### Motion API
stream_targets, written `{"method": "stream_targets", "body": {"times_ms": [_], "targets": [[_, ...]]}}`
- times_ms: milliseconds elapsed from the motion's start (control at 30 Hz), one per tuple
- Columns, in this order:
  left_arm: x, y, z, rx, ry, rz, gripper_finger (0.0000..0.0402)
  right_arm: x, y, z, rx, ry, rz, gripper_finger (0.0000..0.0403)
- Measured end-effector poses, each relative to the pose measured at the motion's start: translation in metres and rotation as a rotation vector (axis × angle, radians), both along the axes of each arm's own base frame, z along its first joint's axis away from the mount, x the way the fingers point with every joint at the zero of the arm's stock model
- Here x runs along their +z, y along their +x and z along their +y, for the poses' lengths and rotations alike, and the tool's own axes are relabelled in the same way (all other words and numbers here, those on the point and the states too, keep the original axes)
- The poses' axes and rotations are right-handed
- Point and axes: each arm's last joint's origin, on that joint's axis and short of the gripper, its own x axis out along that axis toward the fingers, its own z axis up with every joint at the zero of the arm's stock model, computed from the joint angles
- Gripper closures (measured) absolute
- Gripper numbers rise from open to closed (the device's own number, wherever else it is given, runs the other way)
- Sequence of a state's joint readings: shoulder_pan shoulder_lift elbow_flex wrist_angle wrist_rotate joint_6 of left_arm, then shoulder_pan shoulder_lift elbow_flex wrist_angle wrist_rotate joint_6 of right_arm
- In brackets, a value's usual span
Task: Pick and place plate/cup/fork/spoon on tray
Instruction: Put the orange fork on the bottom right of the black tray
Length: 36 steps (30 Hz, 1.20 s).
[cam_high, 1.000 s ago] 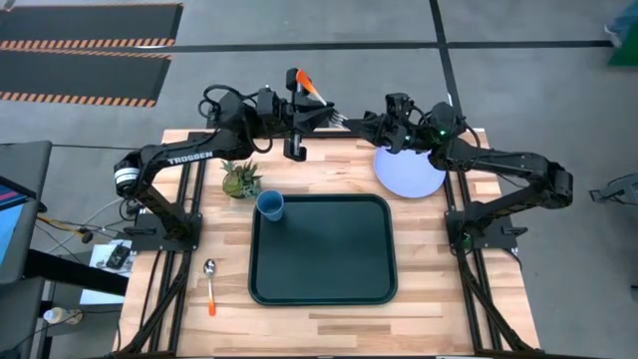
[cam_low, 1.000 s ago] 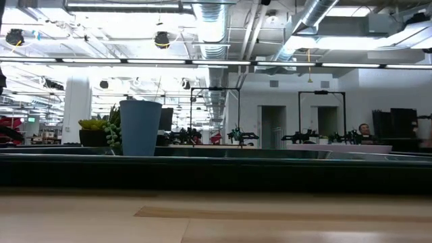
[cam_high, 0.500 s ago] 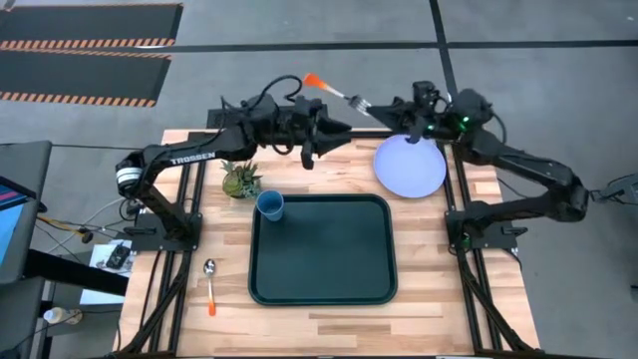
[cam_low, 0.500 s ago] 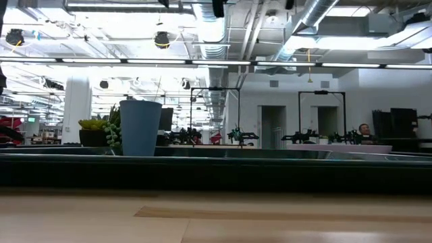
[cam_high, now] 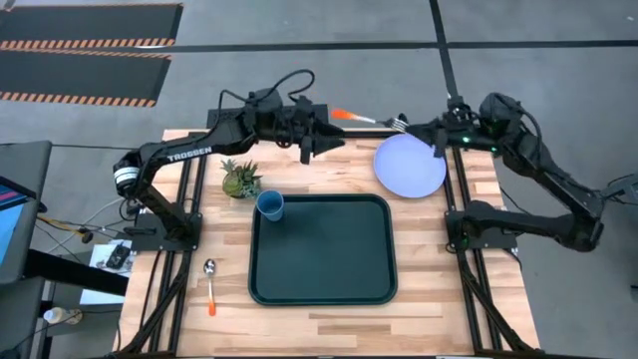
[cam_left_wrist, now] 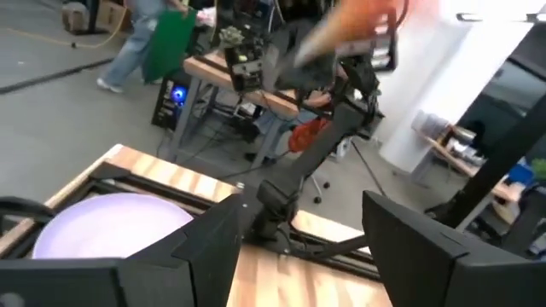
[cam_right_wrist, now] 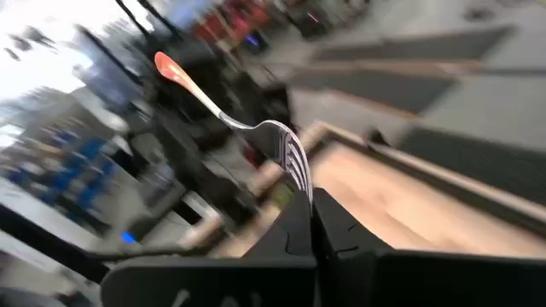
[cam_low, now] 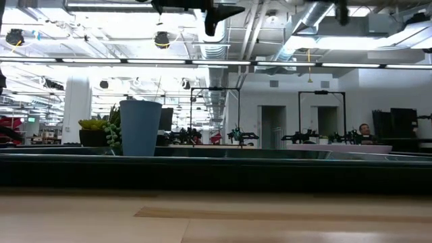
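Right pincer [cam_right_wrist: 309,213] apparently pinches fork [cam_right_wrist: 229,115] tines

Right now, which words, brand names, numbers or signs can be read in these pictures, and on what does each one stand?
"TROSSEN": white letters on the left arm's upper link, high view.
No other text is readable. The cup, plate, tray, fork and spoon carry no lettering.
A screen at the picture's left edge is too small to read.
Signs in the room behind, low view and wrist views, are too blurred to read.

small green potted plant [cam_high: 240,179] on wooden table [cam_high: 429,299], black floor mats [cam_high: 85,48]
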State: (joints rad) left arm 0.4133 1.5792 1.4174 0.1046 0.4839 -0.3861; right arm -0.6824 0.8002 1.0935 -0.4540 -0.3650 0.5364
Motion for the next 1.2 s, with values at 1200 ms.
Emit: {"method": "stream_targets", "body": {"times_ms": [1200], "targets": [[-0.073, 0.043, 0.008, -0.342, -0.453, 0.293, 0.0175, -0.063, 0.136, 0.011, 0.591, 0.002, 0.728, 0.04]]}}
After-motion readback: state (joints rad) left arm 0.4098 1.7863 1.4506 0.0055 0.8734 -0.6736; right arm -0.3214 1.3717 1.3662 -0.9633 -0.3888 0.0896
